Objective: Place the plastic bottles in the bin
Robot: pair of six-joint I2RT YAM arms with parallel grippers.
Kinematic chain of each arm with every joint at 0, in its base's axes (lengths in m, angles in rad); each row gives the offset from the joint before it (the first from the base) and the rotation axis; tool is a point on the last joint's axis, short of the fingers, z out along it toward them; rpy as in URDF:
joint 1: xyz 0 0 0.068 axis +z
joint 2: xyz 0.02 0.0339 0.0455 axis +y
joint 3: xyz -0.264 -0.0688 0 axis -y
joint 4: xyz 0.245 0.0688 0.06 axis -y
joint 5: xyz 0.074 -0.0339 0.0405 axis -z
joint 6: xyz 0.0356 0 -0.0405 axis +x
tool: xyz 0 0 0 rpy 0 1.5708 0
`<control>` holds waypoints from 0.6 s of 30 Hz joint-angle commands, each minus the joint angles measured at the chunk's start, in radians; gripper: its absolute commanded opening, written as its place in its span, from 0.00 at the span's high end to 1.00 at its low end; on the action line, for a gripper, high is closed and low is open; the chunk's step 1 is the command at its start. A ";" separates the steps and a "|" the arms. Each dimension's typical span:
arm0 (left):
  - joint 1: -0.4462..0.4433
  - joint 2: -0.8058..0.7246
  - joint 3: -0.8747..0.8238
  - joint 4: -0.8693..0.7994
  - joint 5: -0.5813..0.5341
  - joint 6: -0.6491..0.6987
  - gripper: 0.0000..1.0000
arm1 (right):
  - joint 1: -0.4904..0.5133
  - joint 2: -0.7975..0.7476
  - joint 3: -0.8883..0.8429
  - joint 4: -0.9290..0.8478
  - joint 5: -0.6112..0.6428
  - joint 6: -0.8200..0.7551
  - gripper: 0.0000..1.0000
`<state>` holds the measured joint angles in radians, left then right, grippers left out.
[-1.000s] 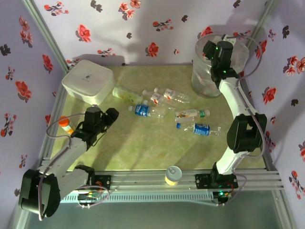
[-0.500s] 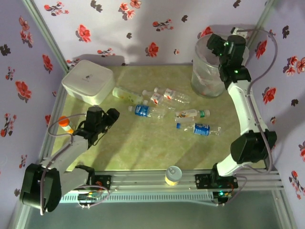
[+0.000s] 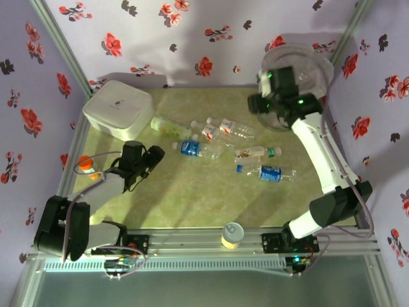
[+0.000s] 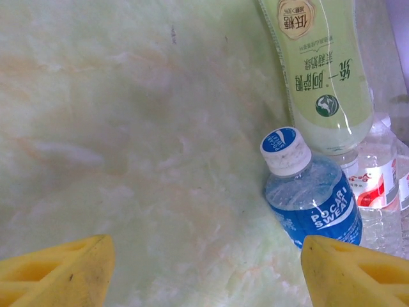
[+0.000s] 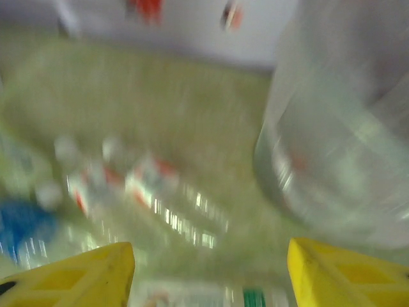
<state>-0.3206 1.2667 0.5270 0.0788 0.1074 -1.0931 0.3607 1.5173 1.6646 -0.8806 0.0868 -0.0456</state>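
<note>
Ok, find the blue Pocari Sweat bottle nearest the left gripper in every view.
Top external: the blue Pocari Sweat bottle lies left of centre, in the bottle cluster.
Left wrist: lower right, cap pointing up-left.
Right wrist: too blurred to tell; maybe the blue smear at far left.
Shared landmark: the pale green bottle beside it.

Plastic bottles (image 3: 190, 148) – six, lying on sides, clustered left of bin (image 3: 316, 69) – upright, translucent, far-right corner.

Plastic bottles (image 3: 192, 148) centre, box (image 3: 118, 109) far left, bin (image 3: 314, 62) far right
</note>
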 commanded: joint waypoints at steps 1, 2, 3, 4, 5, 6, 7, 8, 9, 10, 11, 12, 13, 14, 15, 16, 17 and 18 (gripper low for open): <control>-0.002 0.029 0.051 0.051 0.038 0.005 0.22 | 0.057 -0.002 -0.110 -0.228 0.077 -0.133 0.32; -0.002 0.031 0.054 0.049 0.041 0.009 0.22 | 0.068 0.011 -0.133 -0.256 0.092 -0.139 0.29; -0.002 0.030 0.057 0.046 0.041 0.013 0.22 | 0.084 0.028 -0.163 -0.276 0.122 -0.143 0.27; -0.003 0.030 0.057 0.046 0.042 0.016 0.21 | 0.100 0.043 -0.201 -0.277 0.156 -0.143 0.25; -0.003 0.030 0.055 0.048 0.043 0.016 0.21 | 0.114 0.055 -0.233 -0.271 0.176 -0.153 0.23; -0.002 0.032 0.053 0.052 0.047 0.016 0.21 | 0.129 0.067 -0.264 -0.271 0.172 -0.170 0.22; -0.003 0.035 0.051 0.056 0.049 0.014 0.21 | 0.139 0.077 -0.296 -0.267 0.153 -0.186 0.21; -0.002 0.037 0.051 0.059 0.053 0.012 0.22 | 0.145 0.083 -0.321 -0.253 0.127 -0.195 0.20; -0.002 0.039 0.050 0.062 0.057 0.011 0.21 | 0.150 0.085 -0.348 -0.231 0.102 -0.210 0.21; -0.002 0.039 0.050 0.063 0.060 0.010 0.21 | 0.155 0.083 -0.374 -0.211 0.082 -0.224 0.20; -0.002 0.036 0.050 0.061 0.061 0.011 0.21 | 0.157 0.083 -0.392 -0.201 0.063 -0.240 0.20; -0.002 0.035 0.051 0.058 0.061 0.016 0.21 | 0.161 0.086 -0.409 -0.194 0.049 -0.260 0.20; -0.002 0.032 0.055 0.050 0.061 0.022 0.21 | 0.165 0.092 -0.422 -0.187 0.045 -0.279 0.20; -0.002 0.031 0.059 0.044 0.061 0.029 0.21 | 0.167 0.099 -0.430 -0.180 0.047 -0.289 0.20; -0.002 0.032 0.064 0.036 0.061 0.034 0.21 | 0.168 0.109 -0.437 -0.169 0.047 -0.300 0.20; -0.002 0.035 0.066 0.034 0.061 0.036 0.21 | 0.169 0.121 -0.440 -0.161 0.049 -0.309 0.20; -0.002 0.037 0.065 0.035 0.061 0.035 0.21 | 0.170 0.130 -0.442 -0.154 0.051 -0.316 0.20; -0.002 0.040 0.063 0.038 0.064 0.033 0.21 | 0.172 0.143 -0.440 -0.148 0.048 -0.328 0.20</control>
<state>-0.3206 1.2949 0.5636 0.1192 0.1585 -1.0878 0.5247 1.6321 1.2335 -1.0607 0.1513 -0.3096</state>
